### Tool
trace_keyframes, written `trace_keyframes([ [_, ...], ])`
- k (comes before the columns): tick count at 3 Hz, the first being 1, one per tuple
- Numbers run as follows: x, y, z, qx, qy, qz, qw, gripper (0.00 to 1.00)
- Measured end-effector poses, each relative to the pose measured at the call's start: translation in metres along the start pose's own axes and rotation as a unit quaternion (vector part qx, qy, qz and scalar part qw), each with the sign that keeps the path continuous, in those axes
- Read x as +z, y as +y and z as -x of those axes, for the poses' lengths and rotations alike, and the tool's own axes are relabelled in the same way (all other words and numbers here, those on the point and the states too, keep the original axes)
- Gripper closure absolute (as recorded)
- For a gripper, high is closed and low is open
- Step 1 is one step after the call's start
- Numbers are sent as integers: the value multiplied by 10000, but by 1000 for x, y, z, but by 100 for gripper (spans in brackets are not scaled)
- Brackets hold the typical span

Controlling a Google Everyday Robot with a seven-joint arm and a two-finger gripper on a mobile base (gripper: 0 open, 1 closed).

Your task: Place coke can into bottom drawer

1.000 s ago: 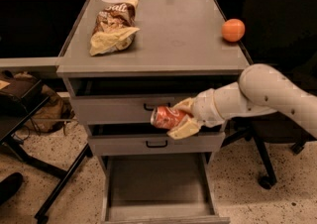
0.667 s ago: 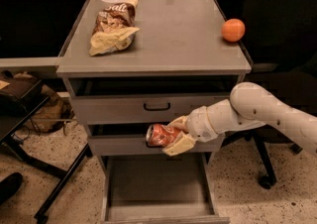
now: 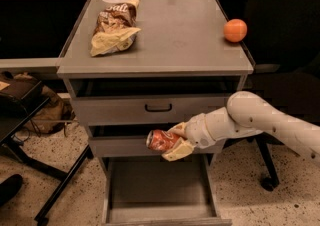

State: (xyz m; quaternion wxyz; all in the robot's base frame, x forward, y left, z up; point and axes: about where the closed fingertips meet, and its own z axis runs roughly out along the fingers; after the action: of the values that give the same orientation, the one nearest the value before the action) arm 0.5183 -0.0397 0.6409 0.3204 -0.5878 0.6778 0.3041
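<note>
While the coke can (image 3: 159,140) is clamped in the tool (image 3: 173,142) above the open bottom drawer (image 3: 155,192), lowering and release are called for.

The arm (image 3: 270,122) is smooth, glossy off-white, built of thick rounded tubular segments with a bulbous joint and a narrower wrist ringed by a grey seam. Its gripper (image 3: 169,141), below the middle of the worktop's (image 3: 175,35) front edge, has two flat cream-yellow fingers (image 3: 176,153).
</note>
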Motion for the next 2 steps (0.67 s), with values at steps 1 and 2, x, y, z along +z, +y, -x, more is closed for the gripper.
trace_keyframes([
  [1, 48, 1, -53, 345, 388, -94, 9986, 100],
  [2, 94, 3, -99, 654, 868, -324, 9936, 100],
])
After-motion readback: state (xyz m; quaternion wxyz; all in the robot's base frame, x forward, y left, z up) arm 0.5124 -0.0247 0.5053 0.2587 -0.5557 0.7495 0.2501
